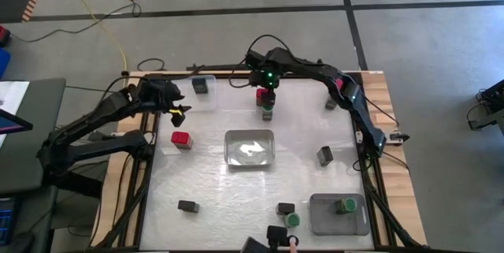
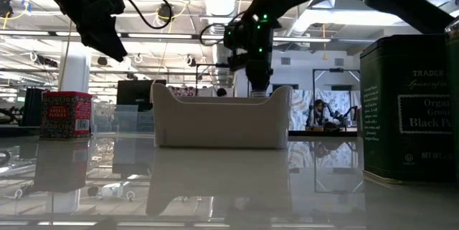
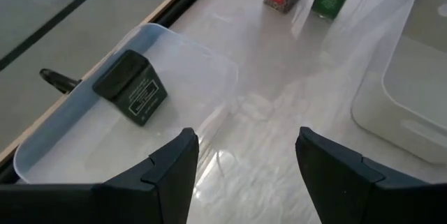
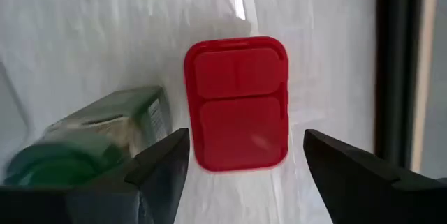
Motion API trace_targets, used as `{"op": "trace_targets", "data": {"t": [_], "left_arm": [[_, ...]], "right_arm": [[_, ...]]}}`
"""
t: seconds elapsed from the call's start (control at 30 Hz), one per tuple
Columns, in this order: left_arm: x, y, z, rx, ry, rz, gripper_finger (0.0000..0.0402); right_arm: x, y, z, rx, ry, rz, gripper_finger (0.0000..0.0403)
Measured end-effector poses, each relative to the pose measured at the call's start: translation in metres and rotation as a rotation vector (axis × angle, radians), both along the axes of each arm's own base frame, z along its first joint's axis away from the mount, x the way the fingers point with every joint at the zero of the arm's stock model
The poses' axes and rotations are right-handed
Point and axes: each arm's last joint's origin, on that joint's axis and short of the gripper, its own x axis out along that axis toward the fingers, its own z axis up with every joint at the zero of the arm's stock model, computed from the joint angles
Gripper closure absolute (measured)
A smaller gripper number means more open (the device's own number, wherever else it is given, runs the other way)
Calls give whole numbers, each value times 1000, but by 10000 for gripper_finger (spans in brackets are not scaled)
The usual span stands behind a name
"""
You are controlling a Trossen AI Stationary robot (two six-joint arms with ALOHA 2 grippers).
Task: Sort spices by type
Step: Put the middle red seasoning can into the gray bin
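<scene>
My right gripper (image 4: 244,172) hangs open, pointing down over a red square-capped spice (image 4: 236,102) that stands at the table's far middle (image 1: 262,95). Its fingers stand on either side of the red cap without touching it. A green round-capped spice (image 4: 98,137) stands right beside the red one (image 1: 268,113). My left gripper (image 3: 248,165) is open at the far left (image 1: 178,112), above the table. It looks toward a clear tray (image 3: 188,63) in which a black boxy spice (image 3: 131,86) lies.
A whitish tray (image 1: 250,147) sits mid-table and a grey tray (image 1: 324,220) holding a green-capped spice (image 1: 345,205) sits near right. Loose spices: red (image 1: 182,139), black (image 1: 325,155), (image 1: 188,206), (image 1: 285,208), (image 1: 331,104), green-capped (image 1: 293,220).
</scene>
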Motion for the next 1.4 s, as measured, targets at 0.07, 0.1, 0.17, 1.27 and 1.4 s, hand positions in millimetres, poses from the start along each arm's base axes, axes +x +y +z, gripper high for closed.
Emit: {"op": "trace_targets", "data": {"t": [0.07, 0.1, 0.17, 1.27, 1.4], "left_arm": [[0, 0, 0, 2, 1, 2, 173], [0, 0, 0, 2, 1, 2, 173], [0, 0, 0, 3, 1, 2, 173], [0, 0, 0, 18, 15, -13, 173], [-1, -1, -2, 4, 34, -13, 173]], "right_arm": [[0, -1, -1, -2, -3, 3, 97], [1, -2, -1, -9, -12, 8, 97], [2, -2, -1, -11, -24, 10, 97], [9, -2, -7, -1, -48, -18, 279], [9, -2, -7, -3, -51, -17, 259]]}}
